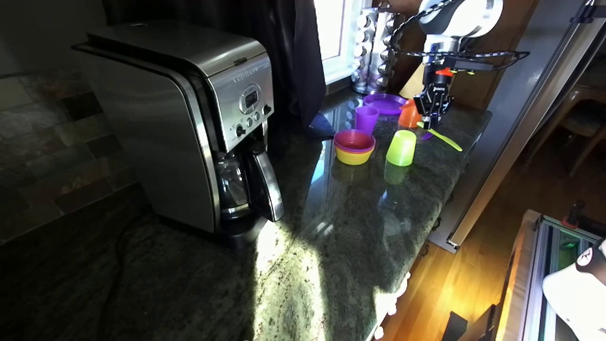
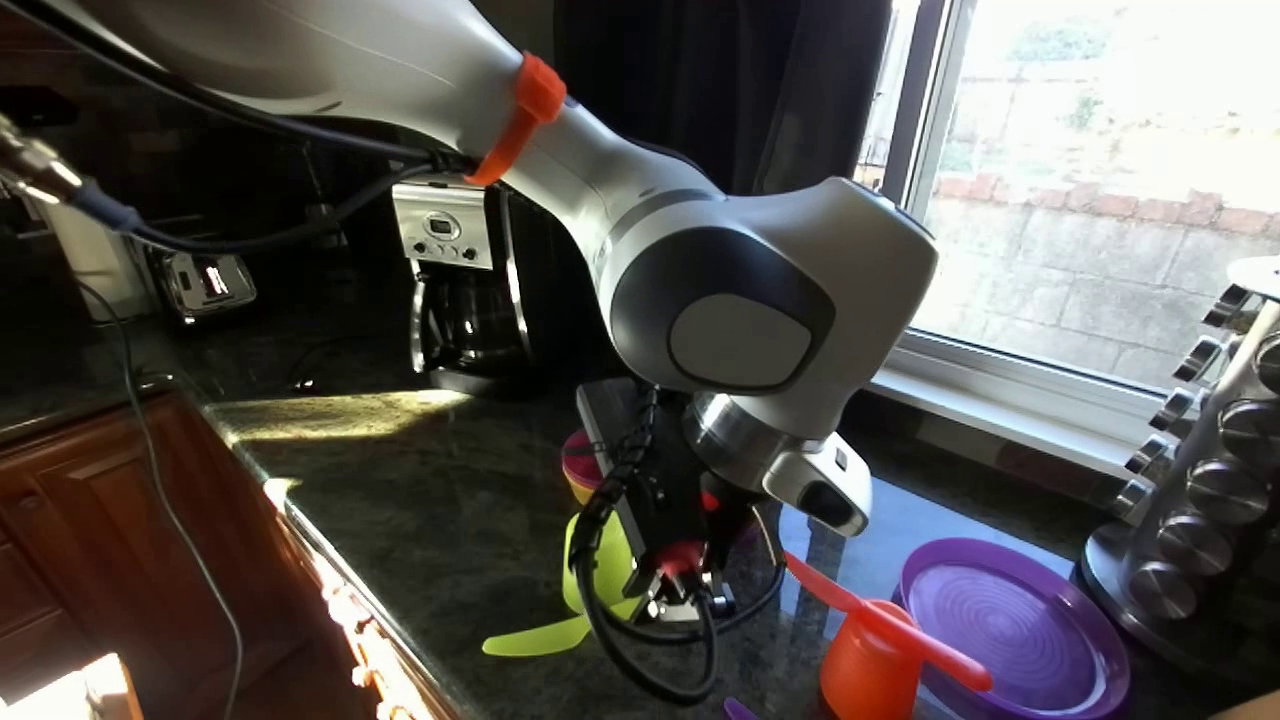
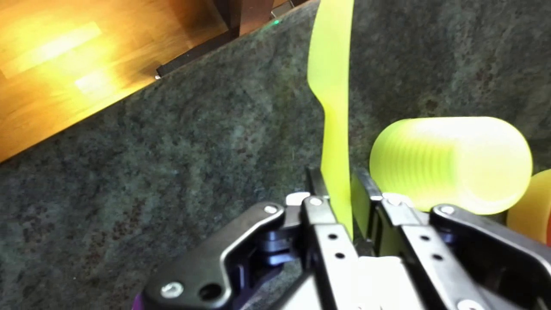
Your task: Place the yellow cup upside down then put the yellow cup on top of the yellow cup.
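Note:
The yellow cup (image 1: 401, 149) stands upside down on the dark counter, its narrower end up; its lime tone shows in both exterior views. In the wrist view the cup (image 3: 413, 159) is just right of my gripper (image 3: 338, 183), apart from it or nearly so. My jaws are shut on a lime-yellow knife (image 3: 329, 86), gripped by its handle, with the blade pointing away toward the counter's edge. In an exterior view the knife (image 1: 447, 140) sticks out from under my fingertips. Part of the cup (image 2: 612, 565) is hidden behind my wrist there.
Beside the cup stand nested bowls (image 1: 355, 158) and a purple cup (image 1: 366, 118). An orange cup (image 2: 868, 665) carries an orange knife across its top. Behind it are a purple plate (image 2: 1000, 630) and a spice rack (image 2: 1215, 490). The coffee maker (image 1: 241, 113) stands farther along the counter.

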{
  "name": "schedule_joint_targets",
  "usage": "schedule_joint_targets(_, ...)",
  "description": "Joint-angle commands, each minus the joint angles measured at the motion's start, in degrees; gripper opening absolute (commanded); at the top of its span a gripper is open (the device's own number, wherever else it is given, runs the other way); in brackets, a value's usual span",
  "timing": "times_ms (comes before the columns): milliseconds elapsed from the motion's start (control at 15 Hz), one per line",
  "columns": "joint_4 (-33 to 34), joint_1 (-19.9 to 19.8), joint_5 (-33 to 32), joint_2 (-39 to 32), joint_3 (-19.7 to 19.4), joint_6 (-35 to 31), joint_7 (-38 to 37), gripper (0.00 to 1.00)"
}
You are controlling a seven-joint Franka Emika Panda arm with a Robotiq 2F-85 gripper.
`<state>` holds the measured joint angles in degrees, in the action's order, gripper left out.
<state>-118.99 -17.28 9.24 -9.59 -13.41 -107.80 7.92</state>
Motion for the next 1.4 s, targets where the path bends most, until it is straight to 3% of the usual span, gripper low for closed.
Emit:
schedule_joint_targets(0, -2.15, 1.06, -0.4, 4.18, -0.06, 2.0, -2.77, 0.05)
schedule_joint_targets(733, 1.0, 4.89, 1.28, 3.54, 1.94, 3.26, -15.47, 0.05)
schedule_joint_targets(1333, 4.0, 6.04, 1.57, 0.27, 2.54, 1.88, -20.28, 0.05)
